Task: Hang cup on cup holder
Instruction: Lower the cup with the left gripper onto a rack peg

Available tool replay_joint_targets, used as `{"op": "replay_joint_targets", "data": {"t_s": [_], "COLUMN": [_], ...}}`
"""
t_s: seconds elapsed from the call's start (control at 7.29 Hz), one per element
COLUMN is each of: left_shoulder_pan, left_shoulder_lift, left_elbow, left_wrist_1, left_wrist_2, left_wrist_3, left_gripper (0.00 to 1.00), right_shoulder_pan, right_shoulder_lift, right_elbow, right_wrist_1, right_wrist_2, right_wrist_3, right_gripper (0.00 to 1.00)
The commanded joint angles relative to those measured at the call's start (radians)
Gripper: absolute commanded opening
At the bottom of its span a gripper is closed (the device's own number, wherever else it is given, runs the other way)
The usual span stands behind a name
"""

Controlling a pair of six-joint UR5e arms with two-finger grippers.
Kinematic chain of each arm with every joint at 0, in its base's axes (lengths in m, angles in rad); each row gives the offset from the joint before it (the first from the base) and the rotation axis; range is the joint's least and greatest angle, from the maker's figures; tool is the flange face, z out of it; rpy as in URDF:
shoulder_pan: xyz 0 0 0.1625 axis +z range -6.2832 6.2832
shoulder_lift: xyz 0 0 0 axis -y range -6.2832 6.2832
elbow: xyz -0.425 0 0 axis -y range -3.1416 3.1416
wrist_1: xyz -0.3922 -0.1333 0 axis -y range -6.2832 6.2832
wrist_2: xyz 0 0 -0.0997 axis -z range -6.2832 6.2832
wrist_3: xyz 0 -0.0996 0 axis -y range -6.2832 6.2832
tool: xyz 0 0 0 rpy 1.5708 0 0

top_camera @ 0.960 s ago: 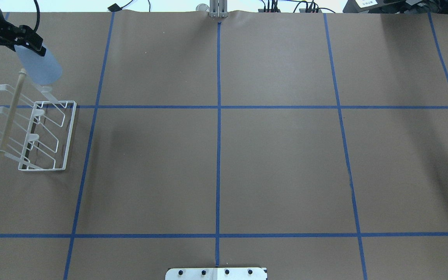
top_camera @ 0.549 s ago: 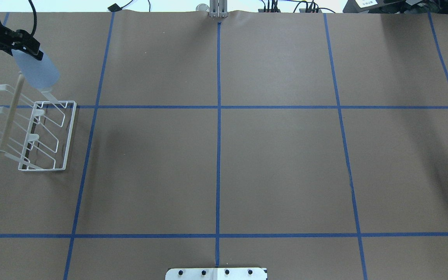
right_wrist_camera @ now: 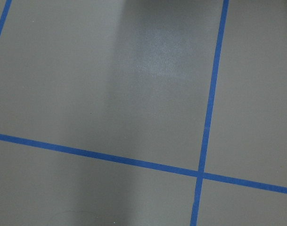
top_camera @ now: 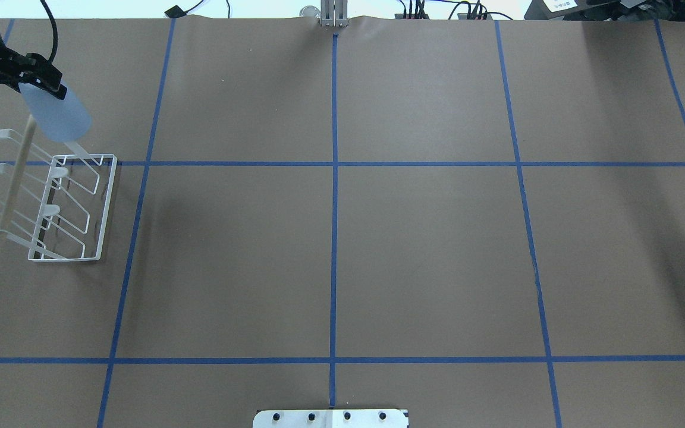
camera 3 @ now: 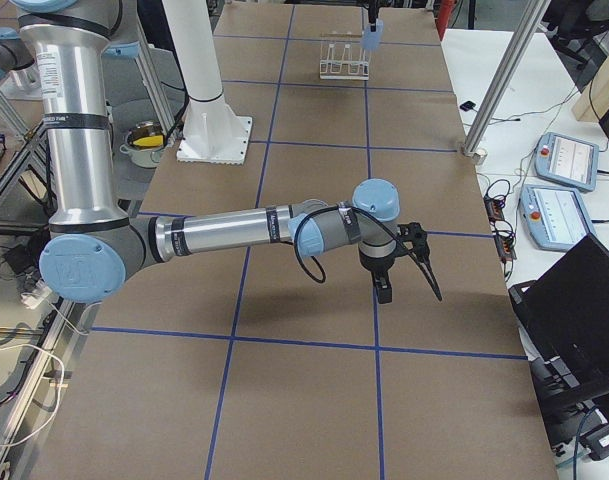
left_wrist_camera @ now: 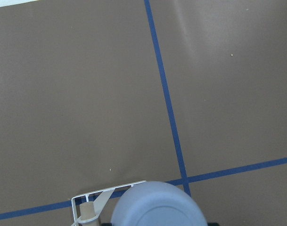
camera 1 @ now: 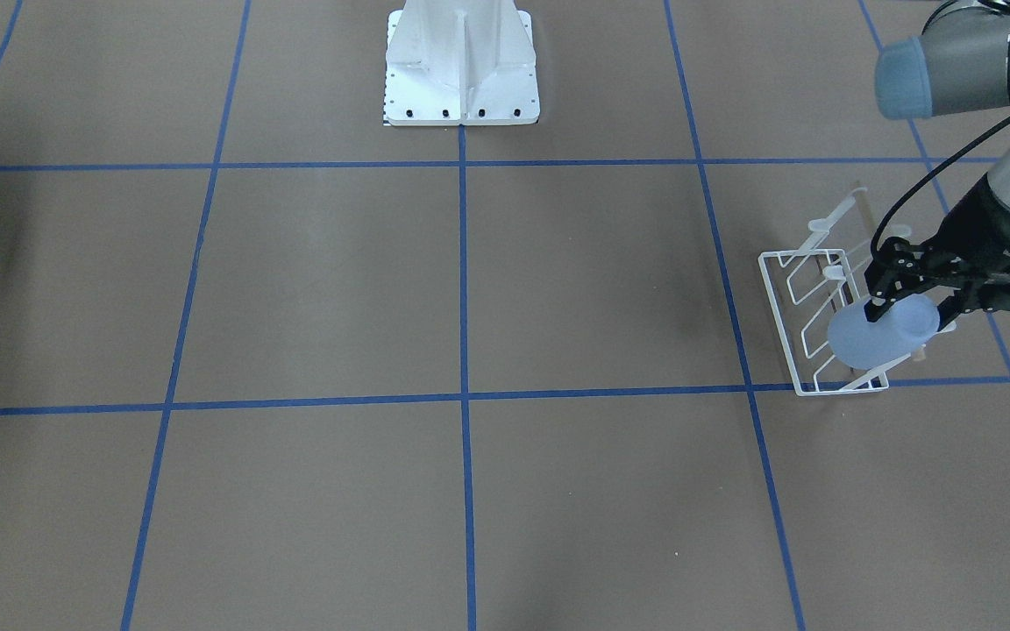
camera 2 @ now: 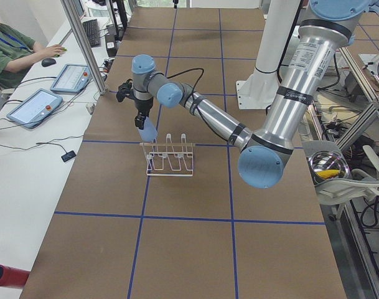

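My left gripper (top_camera: 42, 83) is shut on the pale blue cup (top_camera: 57, 116) and holds it tilted above the far end of the white wire cup holder (top_camera: 101, 208). In the overhead view the cup covers the tip of the far right prong; I cannot tell whether they touch. In the front view the cup (camera 1: 878, 333) hangs over the cup holder's (camera 1: 777, 302) near end, with the left gripper (camera 1: 913, 311) behind it. The left wrist view shows the cup's base (left_wrist_camera: 157, 205) and the wooden rod (left_wrist_camera: 86, 212). My right gripper (camera 3: 409, 265) shows only in the exterior right and left views; I cannot tell whether it is open or shut.
The brown table has a grid of blue tape lines (top_camera: 334, 163). The white robot base (camera 1: 461, 70) stands at the middle of the robot's edge. An operator (camera 2: 9, 47) sits at a side desk with tablets. Cables and equipment (top_camera: 586, 7) line the far edge.
The left gripper has moved the cup slightly left and lower. The cup now covers the far right prong tip, which showed clear of it one second ago.
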Motion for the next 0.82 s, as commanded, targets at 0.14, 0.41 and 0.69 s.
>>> {"op": "replay_joint_targets", "data": {"t_s": [0.14, 0.41, 0.69], "left_shoulder_pan": [0.011, 0.033, 0.04], "left_shoulder_lift": [0.022, 0.03, 0.042], "left_elbow": [-0.011, -0.013, -0.014], "left_wrist_1": [-0.005, -0.006, -0.009], "left_wrist_2": [-0.023, -0.029, -0.029], "left_wrist_3": [-0.001, -0.01, -0.01], "left_gripper": [0.0, 0.0, 0.0], "right_shoulder_pan": [0.0, 0.0, 0.0], "right_shoulder_lift": [-0.003, -0.004, -0.006], "right_elbow": [-0.002, -0.002, 0.0], "right_wrist_1": [0.0, 0.0, 0.0], "right_wrist_2": [0.0, 0.0, 0.0], "right_wrist_3": [0.0, 0.0, 0.0], "right_gripper": [1.0, 1.0, 1.0]}}
